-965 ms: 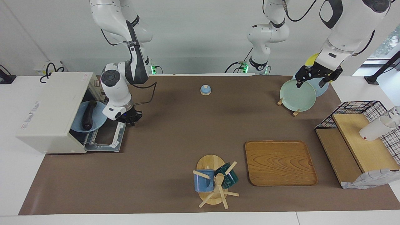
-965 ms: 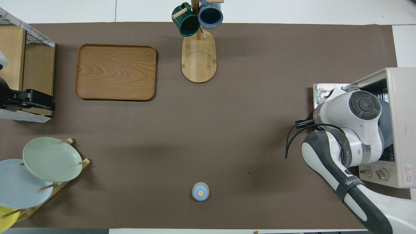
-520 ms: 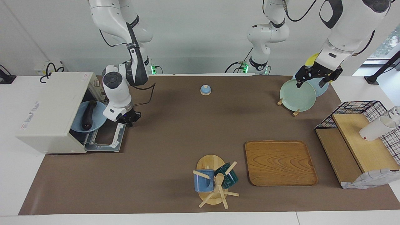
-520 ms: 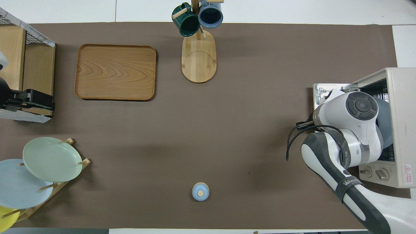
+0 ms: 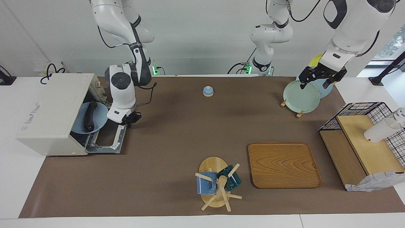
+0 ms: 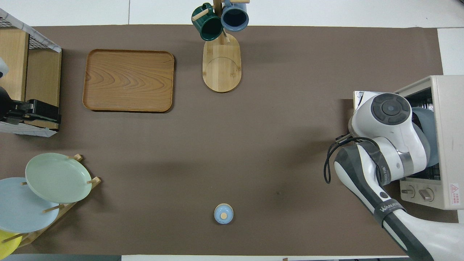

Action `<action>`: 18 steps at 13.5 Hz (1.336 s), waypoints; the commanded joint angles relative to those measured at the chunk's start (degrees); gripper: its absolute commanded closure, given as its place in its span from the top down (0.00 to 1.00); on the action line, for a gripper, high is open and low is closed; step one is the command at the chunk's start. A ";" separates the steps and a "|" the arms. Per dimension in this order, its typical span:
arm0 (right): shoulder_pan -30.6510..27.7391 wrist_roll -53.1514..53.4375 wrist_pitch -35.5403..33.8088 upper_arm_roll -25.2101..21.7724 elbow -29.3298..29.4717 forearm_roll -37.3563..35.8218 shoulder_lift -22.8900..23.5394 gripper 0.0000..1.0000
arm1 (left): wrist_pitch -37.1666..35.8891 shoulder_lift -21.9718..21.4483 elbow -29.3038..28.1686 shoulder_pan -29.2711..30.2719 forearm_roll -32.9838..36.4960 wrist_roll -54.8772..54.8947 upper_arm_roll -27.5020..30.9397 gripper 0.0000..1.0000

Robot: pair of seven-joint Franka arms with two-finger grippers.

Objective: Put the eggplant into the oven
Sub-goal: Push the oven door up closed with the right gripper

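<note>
The dark eggplant (image 5: 89,116) lies on a blue plate (image 5: 98,120) on the rack inside the off-white oven (image 5: 50,114) at the right arm's end of the table. The oven's door (image 5: 106,141) hangs open and nearly flat. My right gripper (image 5: 130,119) is shut, holds nothing, and is under the door's free edge, starting to lift it, beside the plate. In the overhead view the right arm's wrist covers the eggplant; only the plate's rim (image 6: 425,121) and the oven (image 6: 447,137) show. My left gripper (image 5: 319,80) waits open near the plate rack.
A small blue bell (image 5: 208,91) sits near the robots at mid-table. A mug tree (image 5: 216,186) and a wooden tray (image 5: 283,164) stand farther out. A rack with a green plate (image 5: 301,96) and a wire shelf (image 5: 364,139) with a white cup (image 5: 379,129) stand at the left arm's end.
The right arm's wrist has swung and lifted a little, and its shut gripper has edged toward the oven. Eggplant, plate and left arm have not moved.
</note>
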 commanded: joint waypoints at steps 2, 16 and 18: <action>-4.92 -12.20 -8.06 -0.93 6.65 -0.78 -3.59 0.00 | 0.03 -0.36 0.13 0.40 -0.83 0.29 -0.04 1.00; -10.20 -10.66 -28.11 -0.49 28.19 11.27 -3.17 1.00 | 0.03 -0.36 0.13 0.40 -0.83 0.29 -0.04 1.00; -10.11 -4.86 -29.33 -0.41 29.32 12.15 -2.99 1.00 | 0.03 -0.36 0.13 0.40 -0.83 0.29 -0.04 1.00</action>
